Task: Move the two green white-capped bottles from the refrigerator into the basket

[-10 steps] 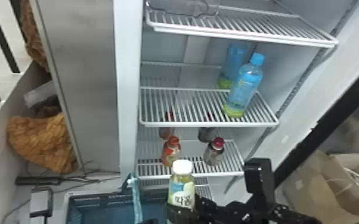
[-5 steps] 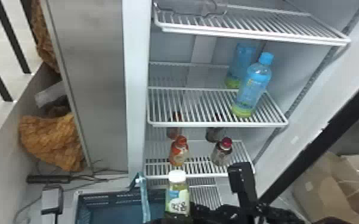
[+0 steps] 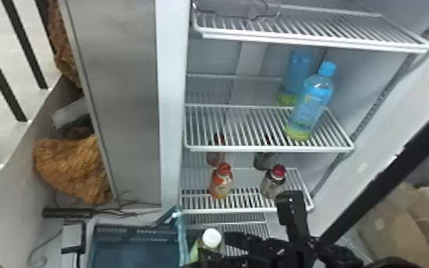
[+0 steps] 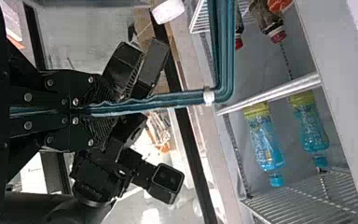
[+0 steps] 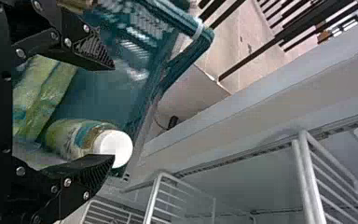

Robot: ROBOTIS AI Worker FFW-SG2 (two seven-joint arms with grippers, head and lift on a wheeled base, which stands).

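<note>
In the head view, a green bottle with a white cap [image 3: 212,238] is at the bottom, right of the raised teal handle [image 3: 181,235] of the basket [image 3: 135,237], with my right gripper [image 3: 213,256] partly in front of it. The right wrist view shows my right gripper [image 5: 114,113] open. The white-capped bottle [image 5: 81,137] is over or in the basket, partly behind one finger. A second green-labelled bottle [image 5: 42,95] is by the base of the fingers. In the left wrist view, my left gripper [image 4: 98,110] is shut on the basket's handle [image 4: 168,100].
The open refrigerator has wire shelves [image 3: 260,130] with a blue bottle [image 3: 311,101], an orange-capped bottle [image 3: 221,181] and a red-capped one [image 3: 273,181]. Its front frame [image 3: 171,124] rises behind the basket. Right of the opening is a black-edged door with brown paper bags [image 3: 399,221] beyond.
The white-capped bottle and my right gripper's fingers have moved down against the shelves and the basket. The head view has shifted, so the refrigerator and basket appear farther right.
</note>
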